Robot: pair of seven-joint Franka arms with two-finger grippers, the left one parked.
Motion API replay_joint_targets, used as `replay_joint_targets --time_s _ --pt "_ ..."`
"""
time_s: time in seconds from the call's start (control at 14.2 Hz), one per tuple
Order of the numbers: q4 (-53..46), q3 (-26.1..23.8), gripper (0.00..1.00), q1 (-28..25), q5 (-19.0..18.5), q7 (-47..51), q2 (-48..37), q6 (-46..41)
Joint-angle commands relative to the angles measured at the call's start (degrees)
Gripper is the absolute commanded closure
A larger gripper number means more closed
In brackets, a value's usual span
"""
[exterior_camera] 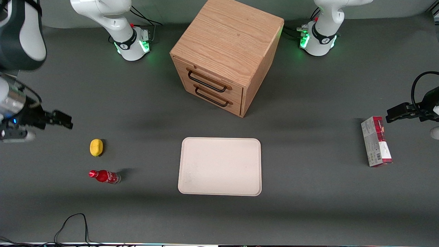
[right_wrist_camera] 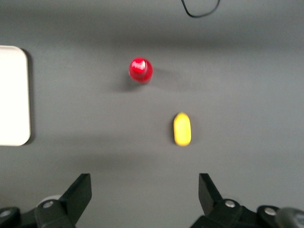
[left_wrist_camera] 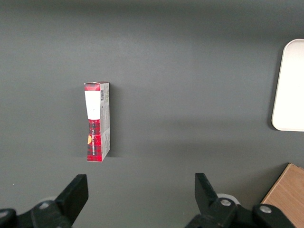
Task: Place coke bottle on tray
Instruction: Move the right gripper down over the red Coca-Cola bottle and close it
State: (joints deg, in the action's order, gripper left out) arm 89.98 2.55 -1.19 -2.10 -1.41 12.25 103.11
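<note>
Grained wood cabinet (exterior_camera: 226, 55), matt grey table (exterior_camera: 308, 206), glossy red coke bottle (exterior_camera: 104, 176), smooth cream tray (exterior_camera: 219, 166).

No text, brand or number is legible. Coke bottle (exterior_camera: 104, 176): white script lettering on its red side, too small to read. Carton (exterior_camera: 376, 141): print and a barcode-like patch, unreadable. Gripper (exterior_camera: 63, 119): above the table near the yellow lump, unmarked, fingers spread.
</note>
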Motion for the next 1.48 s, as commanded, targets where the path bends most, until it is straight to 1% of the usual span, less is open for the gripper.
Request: replay_joint_targets --time_s 0.0,0.07,0.21,0.28,0.42,0.63,0.77,0.85,0.92,0.99,1.06,1.13,1.2,1.41 --pt "-10.3 -0.2 0.00 0.7 0.3 -3.2 12.4 3.9" --pt "-10.3 -0.2 0.00 0.7 0.8 -3.2 14.4 7.3" --pt "-10.1 -0.2 0.00 0.7 5.3 -4.2 17.8 12.4" --pt "-10.0 -0.2 0.00 0.7 6.7 -5.2 19.0 13.7" --pt "-9.4 -0.3 0.00 0.7 6.8 -5.4 20.5 15.7" --pt "-5.1 -0.4 0.00 0.6 6.9 -5.4 21.4 22.2" --pt "-3.6 -0.4 0.00 0.6 6.8 -5.5 21.9 23.5" --pt "-3.2 -0.4 0.02 0.6 6.8 -5.5 22.0 23.5" --pt "-3.0 -0.4 0.14 0.6 6.8 -5.4 22.0 23.5" --pt "-3.0 -0.4 0.30 0.5 6.8 -5.4 22.0 23.5" --pt "-3.1 -0.4 0.54 0.5 6.8 -5.4 22.1 23.5" --pt "-3.1 -0.4 0.75 0.6 6.8 -5.4 22.1 23.5" --pt "-3.2 -0.4 1.00 0.6 6.9 -5.0 22.1 23.5" --pt "-3.6 -0.4 1.00 0.6 7.0 -4.5 21.9 23.4"
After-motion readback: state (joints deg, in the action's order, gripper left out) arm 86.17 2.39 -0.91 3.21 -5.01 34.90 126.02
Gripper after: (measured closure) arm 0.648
